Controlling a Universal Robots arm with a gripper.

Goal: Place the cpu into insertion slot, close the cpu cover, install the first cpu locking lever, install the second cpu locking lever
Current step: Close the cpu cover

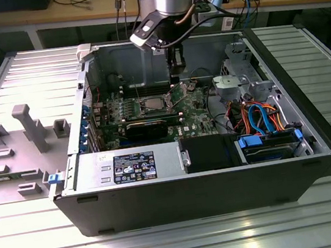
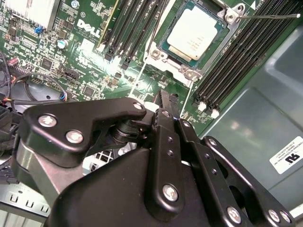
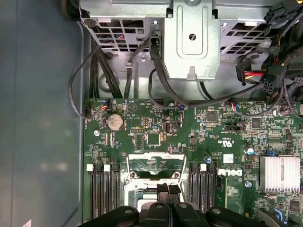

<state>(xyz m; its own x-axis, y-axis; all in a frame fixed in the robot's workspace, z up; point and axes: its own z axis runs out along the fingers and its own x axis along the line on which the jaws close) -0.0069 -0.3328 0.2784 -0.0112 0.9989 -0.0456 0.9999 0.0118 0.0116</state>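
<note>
In the second wrist view the cpu (image 2: 194, 32) lies flat in the insertion slot (image 2: 163, 45), its silvery top up, with silver metal rim around it. A thin locking lever (image 2: 270, 16) sticks out sideways from the slot's corner. My gripper (image 2: 164, 100) hangs above the board a short way from the slot, fingers shut with nothing between them. In the first wrist view the fingertips (image 3: 162, 189) sit just before the cpu cover (image 3: 155, 156), a silver frame that looks tilted up, with green board showing through its window. In the exterior view the gripper (image 1: 177, 67) hovers to the right of the slot (image 1: 152, 104).
The open computer case (image 1: 316, 140) walls in the board. Black memory slots (image 2: 236, 61) flank the socket. A metal drive cage (image 3: 191, 42) with cables (image 3: 156, 71) stands beyond it, a finned heatsink (image 3: 280, 172) to one side. A long black card (image 1: 147, 128) lies nearer the case front.
</note>
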